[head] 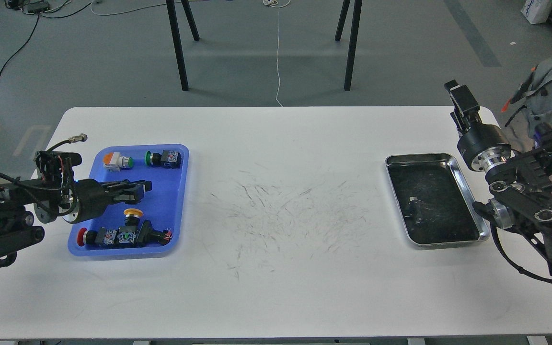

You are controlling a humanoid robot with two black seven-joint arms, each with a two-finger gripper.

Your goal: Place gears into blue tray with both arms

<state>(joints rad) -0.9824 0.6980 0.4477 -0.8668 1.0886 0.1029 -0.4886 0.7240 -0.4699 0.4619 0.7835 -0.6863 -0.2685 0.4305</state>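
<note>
**Head view: left hand parked over the blue tray, right hand up by the metal one**

Left hand (139, 188) sits low over the blue tray (180, 201), pointing across it, probably dropping something off. Its fingers look nearly together, but I can't tell if they're pinching anything. Push-button switches (122, 235) line the tray's far and near sides, so there's bare floor in the middle, just past that hand, to aim for. Right hand (458, 96) is raised, pointing away, just beyond the silver tray's (467, 191) far corner; it's end-on, so open or closed, no idea. Gears? Too tiny to pick out; the silver tray shows only reflections. The desk (276, 287) between is scuffed.
</note>
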